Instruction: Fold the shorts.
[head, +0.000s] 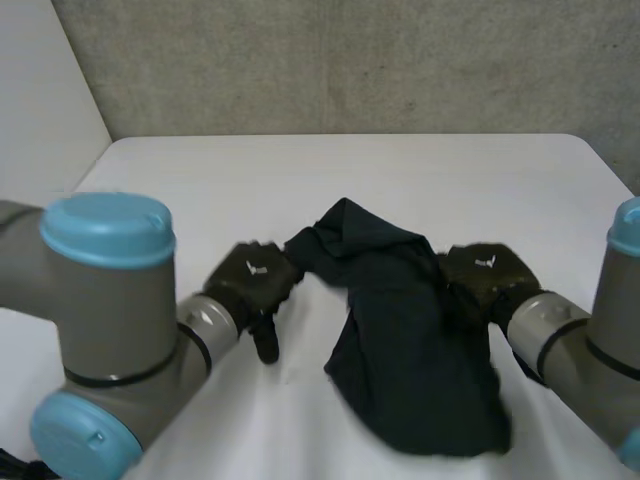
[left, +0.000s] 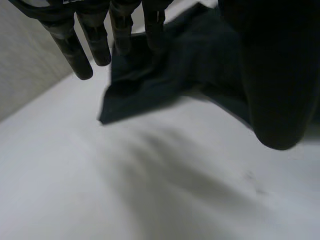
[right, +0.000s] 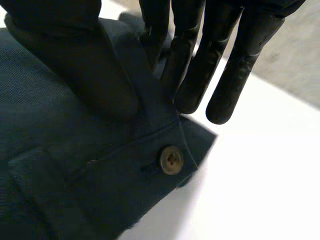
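Dark navy shorts (head: 410, 340) lie crumpled on the white table (head: 300, 180), draping toward the near side. My left hand (head: 252, 275) is at their left edge, open with straight fingers (left: 95, 40) over a corner of the cloth (left: 190, 65). My right hand (head: 485, 272) is at the right edge. Its thumb (right: 85, 65) presses the waistband (right: 60, 150) against the fingers (right: 220, 65), just above a brown button (right: 171, 160).
Bare white tabletop (left: 150, 190) stretches around the shorts on every side. A grey wall (head: 350, 60) stands behind the table's far edge.
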